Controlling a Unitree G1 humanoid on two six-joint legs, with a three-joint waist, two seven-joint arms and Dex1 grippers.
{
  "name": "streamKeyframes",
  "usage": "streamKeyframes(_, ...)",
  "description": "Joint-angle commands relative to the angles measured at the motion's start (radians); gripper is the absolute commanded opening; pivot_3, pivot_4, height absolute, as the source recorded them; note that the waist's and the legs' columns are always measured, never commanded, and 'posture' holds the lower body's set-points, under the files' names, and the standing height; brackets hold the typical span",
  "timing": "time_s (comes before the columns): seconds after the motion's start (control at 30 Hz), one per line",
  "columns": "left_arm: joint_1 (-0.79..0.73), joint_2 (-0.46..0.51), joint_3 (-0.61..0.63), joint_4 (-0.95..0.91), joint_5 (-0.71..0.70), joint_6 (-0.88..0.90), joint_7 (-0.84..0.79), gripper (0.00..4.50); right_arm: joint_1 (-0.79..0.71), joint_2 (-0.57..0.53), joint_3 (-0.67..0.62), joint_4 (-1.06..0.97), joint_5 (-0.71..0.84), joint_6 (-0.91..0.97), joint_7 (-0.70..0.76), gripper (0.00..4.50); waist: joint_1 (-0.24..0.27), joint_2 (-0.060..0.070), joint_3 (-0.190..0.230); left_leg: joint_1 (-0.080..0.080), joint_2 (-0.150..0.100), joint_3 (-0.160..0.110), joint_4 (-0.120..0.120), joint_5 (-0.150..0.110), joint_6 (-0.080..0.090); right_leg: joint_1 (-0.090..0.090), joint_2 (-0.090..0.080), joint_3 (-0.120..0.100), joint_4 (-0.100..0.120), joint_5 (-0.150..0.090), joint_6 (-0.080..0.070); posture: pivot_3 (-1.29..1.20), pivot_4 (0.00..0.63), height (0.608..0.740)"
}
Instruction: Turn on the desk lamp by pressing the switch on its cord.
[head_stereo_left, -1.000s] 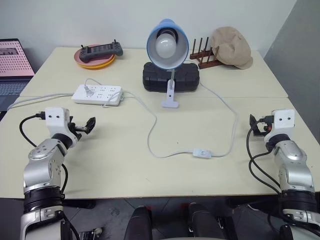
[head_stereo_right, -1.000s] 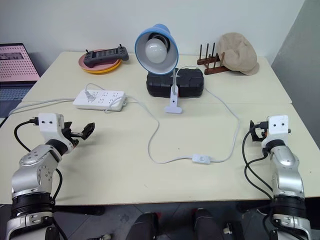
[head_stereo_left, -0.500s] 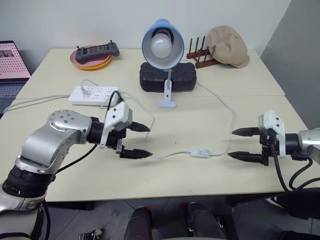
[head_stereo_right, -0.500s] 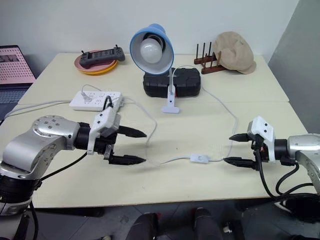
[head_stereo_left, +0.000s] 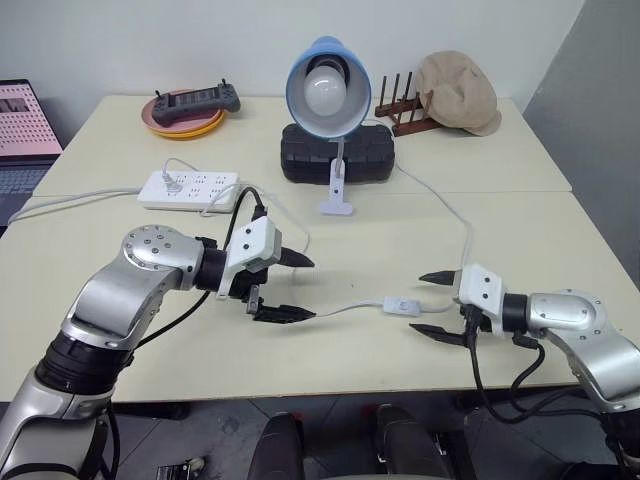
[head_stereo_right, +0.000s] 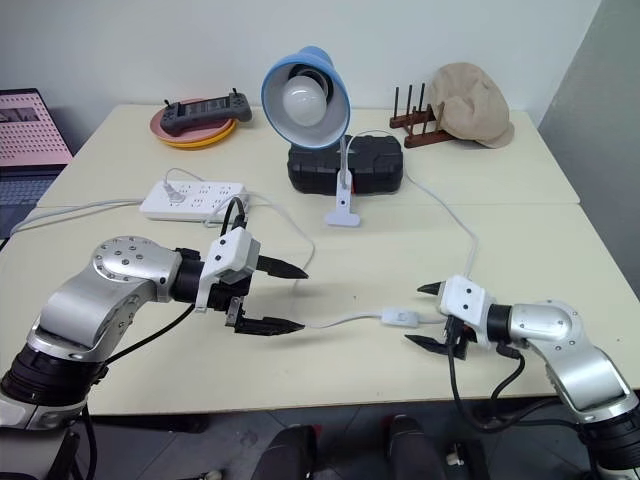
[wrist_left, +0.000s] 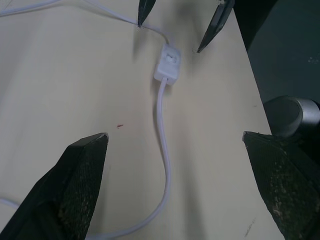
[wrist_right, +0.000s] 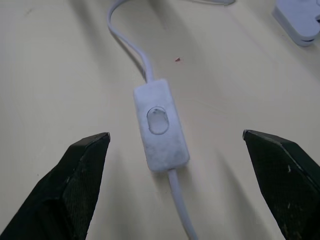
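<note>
Closing on the switch (head_stereo_left: 403, 305) from both sides, we hold our left end effector (head_stereo_left: 292, 288) with its black fingers spread wide over the cord (head_stereo_left: 345, 308), empty. The switch lies flat on the bench (head_stereo_left: 200, 340) between our two hands, well in front of the unlit desk lamp (head_stereo_left: 328, 95). Our right end effector (head_stereo_left: 437, 303) sits just beside it, fingers likewise apart, gripping nothing. We judge the switch light and prone to skid: press straight down on its oval button (wrist_right: 158, 121), perhaps pinning the limp cord.
</note>
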Motion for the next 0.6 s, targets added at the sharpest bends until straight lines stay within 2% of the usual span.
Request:
streamKeyframes(0.03,0.001,-0.007,0.011,-0.046,-0.008,-0.002,0.005,4.50,-0.002,0.010,0.026,0.010,-0.044,-0.066,0.001,4.47,0.000,0.000,0.000,0.000,0.000,0.000,0.000,0.000,0.000,0.000,0.000,0.000,0.000,0.000,0.000,0.00,0.150,0.740)
streamKeyframes(0.17,0.010,-0.007,0.014,-0.066,-0.018,0.008,0.004,4.50,-0.003,0.022,0.032,0.033,-0.049,-0.084,0.008,4.47,0.001,0.000,0.000,0.000,0.000,0.000,0.000,0.000,0.000,0.000,0.000,0.000,0.000,0.000,0.000,0.00,0.150,0.740)
streamKeyframes(0.2,0.014,-0.007,0.015,-0.071,-0.022,0.010,0.004,4.50,-0.006,0.026,0.033,0.041,-0.051,-0.088,0.007,4.10,0.001,0.000,0.000,0.000,0.000,0.000,0.000,0.000,0.000,0.000,0.000,0.000,0.000,0.000,0.000,0.00,0.150,0.740)
streamKeyframes(0.27,0.022,-0.005,0.014,-0.087,-0.029,0.018,0.002,4.50,-0.014,0.030,0.036,0.066,-0.056,-0.098,0.010,3.73,0.001,0.000,0.000,0.000,0.000,0.000,0.000,0.000,0.000,0.000,0.000,0.000,0.000,0.000,0.000,0.00,0.150,0.740)
streamKeyframes(0.6,0.028,-0.012,0.018,-0.099,-0.028,0.025,0.022,4.50,-0.036,0.041,0.062,0.146,-0.108,-0.187,0.014,1.20,0.002,0.000,0.000,0.001,0.000,0.000,0.000,0.000,0.000,0.000,0.000,0.000,0.001,0.000,0.000,0.00,0.150,0.740)
